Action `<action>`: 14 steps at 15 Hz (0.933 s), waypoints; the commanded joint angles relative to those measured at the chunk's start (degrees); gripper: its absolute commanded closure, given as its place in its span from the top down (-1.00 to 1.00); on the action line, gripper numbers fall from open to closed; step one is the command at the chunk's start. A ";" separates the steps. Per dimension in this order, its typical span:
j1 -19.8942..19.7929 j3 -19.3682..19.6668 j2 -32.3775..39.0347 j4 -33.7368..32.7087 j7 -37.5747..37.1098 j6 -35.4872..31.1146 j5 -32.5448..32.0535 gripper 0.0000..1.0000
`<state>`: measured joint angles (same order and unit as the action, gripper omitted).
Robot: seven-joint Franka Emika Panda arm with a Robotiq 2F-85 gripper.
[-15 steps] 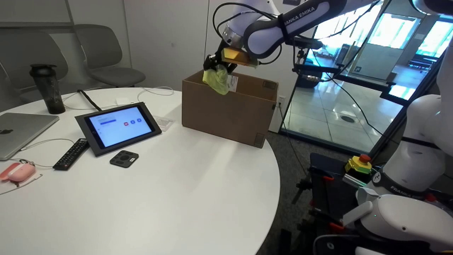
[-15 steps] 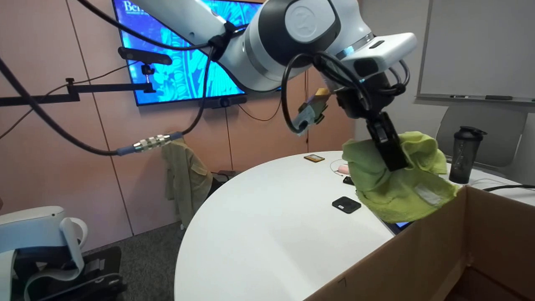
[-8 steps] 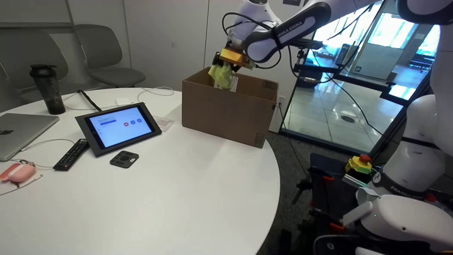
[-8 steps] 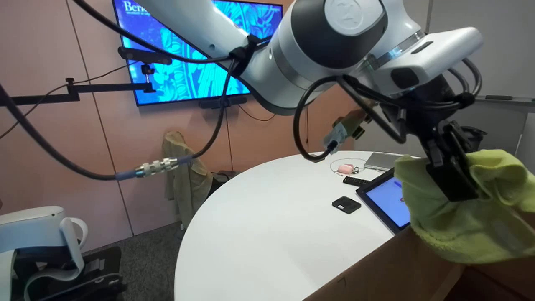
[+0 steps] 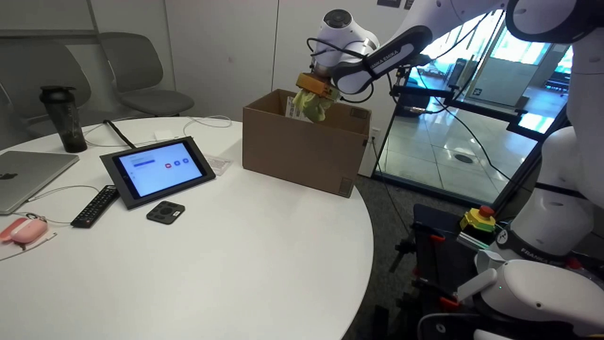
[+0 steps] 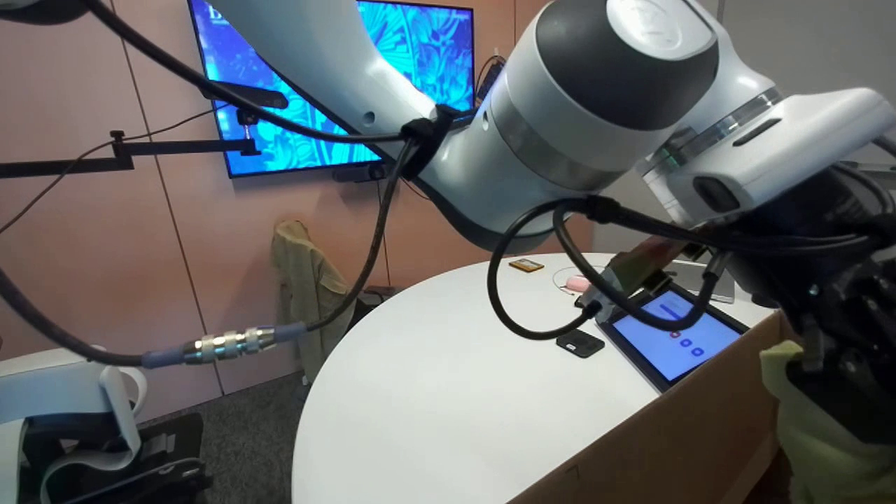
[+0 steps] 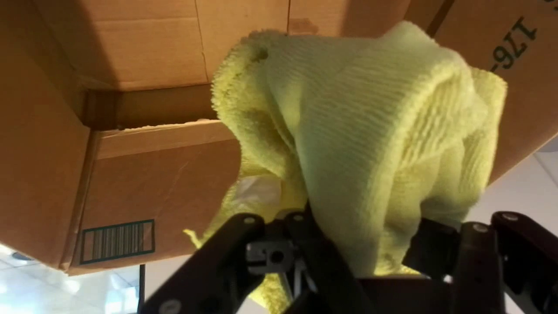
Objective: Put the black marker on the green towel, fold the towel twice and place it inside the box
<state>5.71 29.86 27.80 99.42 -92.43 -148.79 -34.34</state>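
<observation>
1. Box of brown cardboard (image 5: 302, 156), rectangular and open-topped, has its mouth beneath the tool (image 7: 370, 240); in the wrist view its inner walls fill most of the background past the fingertips.
2. Between the tool and the tablet stands the box's table-side wall. On the round white table (image 5: 226, 264) beyond that wall lie a black-framed tablet with a lit screen (image 5: 163, 167), a flat black rounded-square puck (image 5: 165, 212), a slim black remote control (image 5: 95, 206) and, farther from the tool, a pink rounded case (image 5: 29, 230), a closed silver laptop (image 5: 35, 179) and a tall dark shaker bottle (image 5: 63, 118).
3. An orange-yellow block (image 5: 317, 85) on the wrist covers the tool's fingers in an exterior view; also in an exterior view, a thick black cable (image 6: 532, 334) loops beside the wrist.
4. Directly below the tool, at the box's mouth, droops a yellow-green cloth towel (image 7: 357, 113). Crumpled, it shows no clear long axis; in the wrist view its thickest fold runs outward from between the fingers, leaning to the upper right.
5. Two black fingers (image 7: 327, 261) stand partly apart, pinching the gathered towel, which fills the gap. Whether the towel touches the box, I cannot tell.
</observation>
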 commanded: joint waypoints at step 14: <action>1.43 -8.16 -8.73 4.60 -0.76 0.96 -14.65 1.00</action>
<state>6.50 24.57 25.60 99.64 -93.66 -146.25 -44.19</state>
